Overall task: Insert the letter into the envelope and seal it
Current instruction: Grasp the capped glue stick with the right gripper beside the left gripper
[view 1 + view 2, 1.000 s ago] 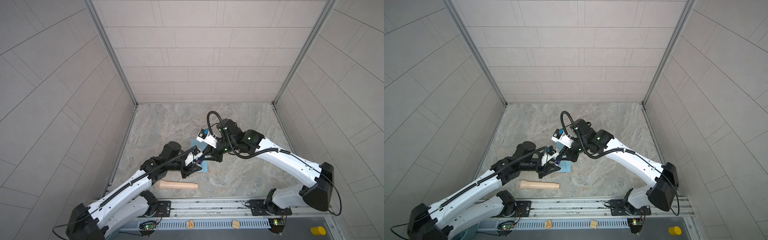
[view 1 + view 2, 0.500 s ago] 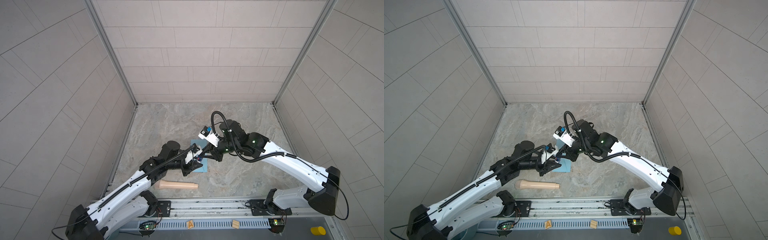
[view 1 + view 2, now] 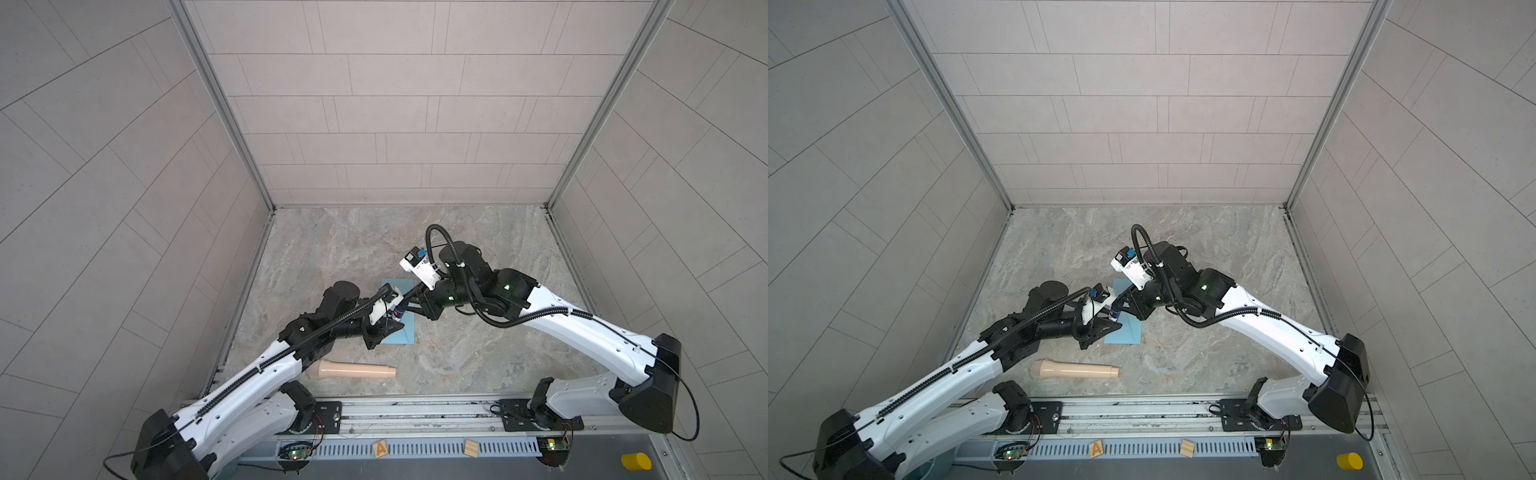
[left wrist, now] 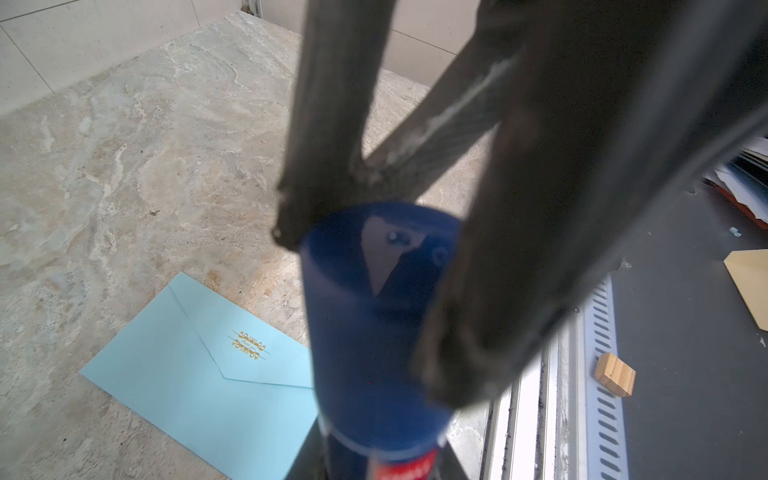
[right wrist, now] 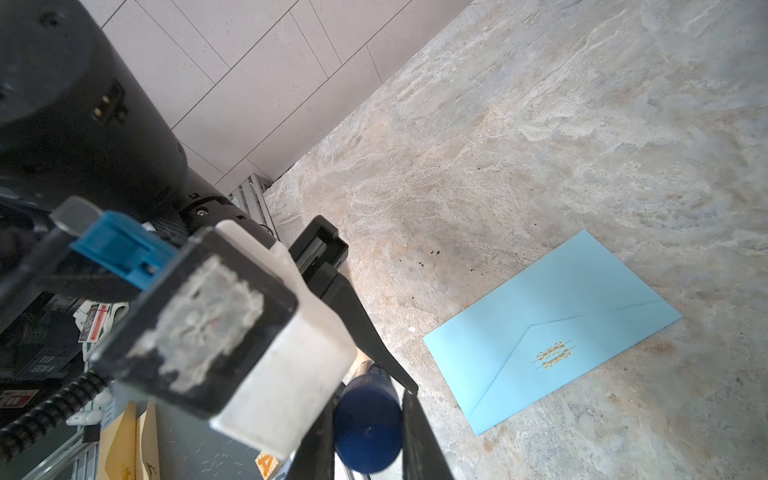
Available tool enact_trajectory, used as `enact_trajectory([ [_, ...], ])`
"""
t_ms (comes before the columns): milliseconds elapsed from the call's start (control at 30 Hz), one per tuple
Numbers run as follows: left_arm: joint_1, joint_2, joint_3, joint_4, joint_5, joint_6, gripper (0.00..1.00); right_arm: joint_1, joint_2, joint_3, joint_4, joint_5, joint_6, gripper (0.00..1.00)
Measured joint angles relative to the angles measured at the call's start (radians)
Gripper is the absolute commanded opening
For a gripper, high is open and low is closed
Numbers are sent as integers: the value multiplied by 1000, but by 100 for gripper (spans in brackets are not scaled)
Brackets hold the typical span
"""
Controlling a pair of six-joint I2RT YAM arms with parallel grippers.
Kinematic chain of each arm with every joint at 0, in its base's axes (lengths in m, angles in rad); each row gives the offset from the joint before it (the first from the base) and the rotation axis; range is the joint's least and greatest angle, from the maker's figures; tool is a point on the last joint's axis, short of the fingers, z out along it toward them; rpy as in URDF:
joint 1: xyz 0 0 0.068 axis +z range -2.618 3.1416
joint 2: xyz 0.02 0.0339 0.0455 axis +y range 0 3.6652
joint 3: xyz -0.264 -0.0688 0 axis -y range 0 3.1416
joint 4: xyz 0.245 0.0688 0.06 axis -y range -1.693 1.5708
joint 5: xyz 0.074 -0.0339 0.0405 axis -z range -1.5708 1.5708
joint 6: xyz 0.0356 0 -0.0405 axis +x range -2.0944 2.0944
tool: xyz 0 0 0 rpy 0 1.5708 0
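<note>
Envelope (flap down) below blue-capped stick; beige tube nearby.

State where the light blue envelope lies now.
In both top views the envelope lies flat near the middle of the table, under the glue stick, behind the beige cylinder.

You have both top views looking steeply down from high above the front rail, nearly identical, covering the whole table. Your wrist cameras sit close behind their fingers, facing outward along them. Both wrist views share the blue tube between the fingers and the envelope lying flat beyond the fingertips.
</note>
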Motion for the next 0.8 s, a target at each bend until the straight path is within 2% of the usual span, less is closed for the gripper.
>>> enact_trajectory([
  [267,0,-6,0,86,16,0,0,5,-31,28,-23,20,3,31],
  [400,5,-22,4,153,15,-5,0,11,-31,29,-85,18,-6,49],
  [500,6,-32,7,175,15,-5,0,11,-48,30,-97,28,-25,57],
  [800,6,-33,8,180,14,-32,0,9,-234,18,20,73,-81,62],
])
